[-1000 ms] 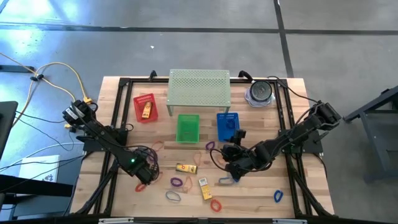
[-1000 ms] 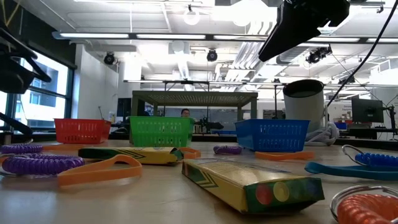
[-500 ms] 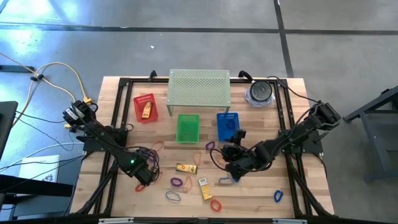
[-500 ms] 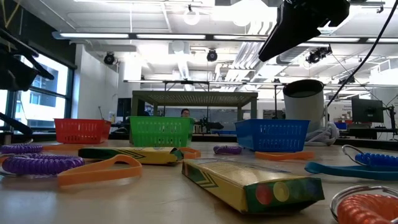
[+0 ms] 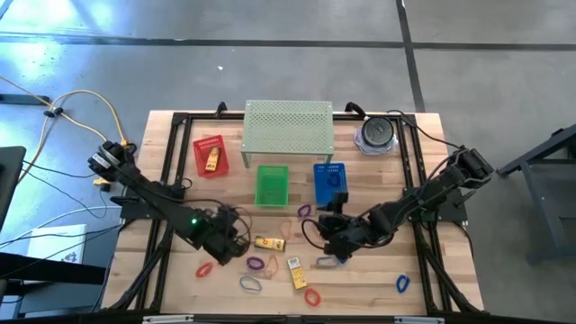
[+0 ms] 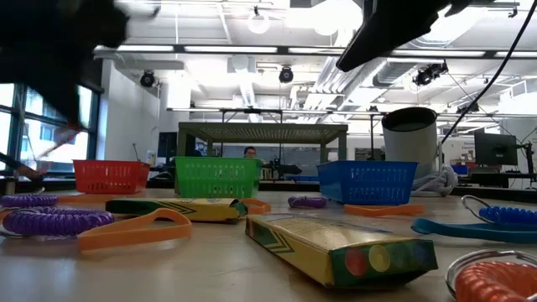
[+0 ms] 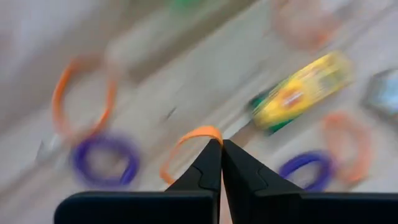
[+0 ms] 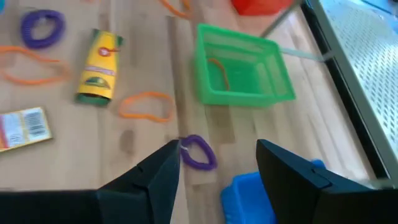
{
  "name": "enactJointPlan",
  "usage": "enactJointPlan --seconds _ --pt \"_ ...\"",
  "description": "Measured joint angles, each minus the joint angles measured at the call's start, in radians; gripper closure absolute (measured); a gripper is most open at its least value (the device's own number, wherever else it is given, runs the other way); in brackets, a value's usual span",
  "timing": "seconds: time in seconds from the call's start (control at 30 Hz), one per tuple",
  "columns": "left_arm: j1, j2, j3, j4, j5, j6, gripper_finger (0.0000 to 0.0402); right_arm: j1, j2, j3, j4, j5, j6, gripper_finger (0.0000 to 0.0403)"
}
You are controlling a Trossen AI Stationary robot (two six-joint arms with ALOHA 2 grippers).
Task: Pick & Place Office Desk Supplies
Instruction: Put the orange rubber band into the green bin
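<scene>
- Left gripper has its fingers pinched together on an orange loop, held above the table's front-left part, around seven o'clock from the green basket.
- It should carry level and slow; my guess is the thin loop could slip from such a small bite.
- The basket rim wants clearing before those fingers part.
- Right gripper hangs with fingers half open and empty, at about five o'clock from the green basket, a purple loop on the table between them.
- Loops and a yellow packet lie scattered at the table's six o'clock side.
</scene>
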Motion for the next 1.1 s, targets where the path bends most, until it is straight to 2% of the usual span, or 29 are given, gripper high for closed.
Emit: enactJointPlan --seconds 0.13,0.2,0.27,0.47,0.77,1.1 --pt "0.052 0.000 0.050 0.058 -0.126 0.226 0.0401 0.000 0.000 0.000 0.008 -0.001 -0.012 0.0202" --pt "0.101 -0.001 0.056 0.122 -0.137 0.357 0.0401 0.000 0.000 0.000 0.013 0.000 -0.012 0.0202" --pt "0.166 -0.001 0.056 0.192 -0.114 0.480 0.0401 0.000 0.000 0.000 0.017 0.000 -0.012 0.0202" --pt "0.388 0.007 0.056 0.375 0.064 0.740 0.0401 0.000 0.000 0.000 0.021 0.001 -0.010 0.0202" --pt "0.573 0.038 0.055 0.421 0.096 0.808 0.0401 0.000 0.000 0.000 0.008 -0.004 -0.011 0.0202" --pt "0.641 0.092 0.054 0.440 0.100 0.837 0.0398 0.000 0.000 0.000 0.006 -0.030 -0.008 0.0202"
